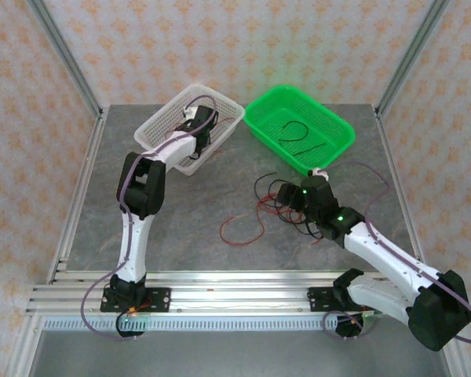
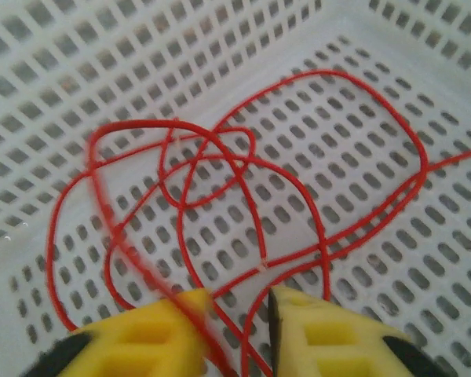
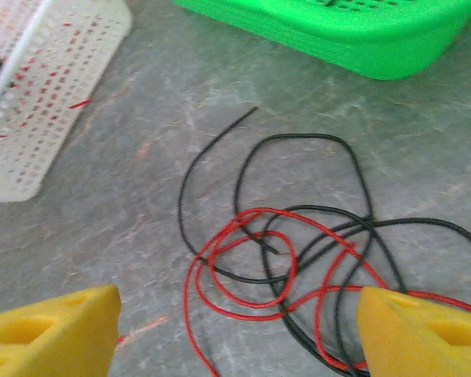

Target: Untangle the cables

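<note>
Findings, left side: a white perforated plastic basket (image 1: pixel 161 126) stands at the far left-centre of the grey marbled table (image 1: pixel 188 220). The left gripper (image 1: pixel 195 126) reaches down into it. In the left wrist view, a thin red cable (image 2: pixel 220 153) lies in several overlapping loops on the basket floor, inside its slotted wall (image 2: pixel 102 47). The left gripper (image 2: pixel 239 302) has its yellow fingers parted by a clear gap. One red strand crosses the tip of the left finger, blurred, and others run into the gap. Nothing is clamped.

Findings, right side: a green plastic mesh basket (image 1: pixel 259 110) stands just right of the white one, at the far side. A thin black cable (image 1: pixel 298 133) lies curled on its floor.

Findings, centre: a tangle of red and black cables (image 1: pixel 279 200) lies on the table, nearer than the green basket. A red strand runs out from it in an open loop (image 1: pixel 243 232) to the near left. The right gripper (image 1: pixel 292 196) hangs over this tangle. In the right wrist view its fingers stand wide apart (image 3: pixel 235 314), holding nothing. The tangle (image 3: pixel 298 251) lies between and beyond them, with red loops interlaced with black ones. One black end points away to the far right.
</note>
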Controlling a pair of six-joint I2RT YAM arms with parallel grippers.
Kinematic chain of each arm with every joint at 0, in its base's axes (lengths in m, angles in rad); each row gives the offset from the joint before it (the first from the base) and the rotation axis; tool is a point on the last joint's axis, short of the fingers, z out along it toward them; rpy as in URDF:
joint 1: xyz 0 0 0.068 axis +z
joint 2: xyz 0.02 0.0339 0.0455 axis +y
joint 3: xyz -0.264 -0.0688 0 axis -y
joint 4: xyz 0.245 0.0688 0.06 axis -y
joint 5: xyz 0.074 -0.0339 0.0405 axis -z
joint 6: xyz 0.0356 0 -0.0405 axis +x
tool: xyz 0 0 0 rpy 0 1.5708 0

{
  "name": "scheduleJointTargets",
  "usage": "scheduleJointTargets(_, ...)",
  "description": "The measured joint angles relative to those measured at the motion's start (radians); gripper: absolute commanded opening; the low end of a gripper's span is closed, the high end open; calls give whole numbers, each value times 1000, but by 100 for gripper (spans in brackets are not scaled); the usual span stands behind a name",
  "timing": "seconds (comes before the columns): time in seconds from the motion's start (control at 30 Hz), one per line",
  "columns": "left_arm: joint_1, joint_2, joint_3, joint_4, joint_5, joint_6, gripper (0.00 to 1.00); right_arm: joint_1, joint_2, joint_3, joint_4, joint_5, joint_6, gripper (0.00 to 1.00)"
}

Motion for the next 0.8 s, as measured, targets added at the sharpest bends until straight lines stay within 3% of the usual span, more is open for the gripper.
scheduleJointTargets(0.2, 0, -4, 5, -27, 45, 0, 70, -11, -2, 3, -113, 82, 63, 79)
scheduleJointTargets(0.33, 0, -34, 5, -57, 69, 5, 79, -21, -25, 3, -166, 112, 93, 80)
scheduleJointTargets(0.8, -3, -304, 2, -81, 159, 10, 81, -33, -92, -24, -292, 159, 209, 82)
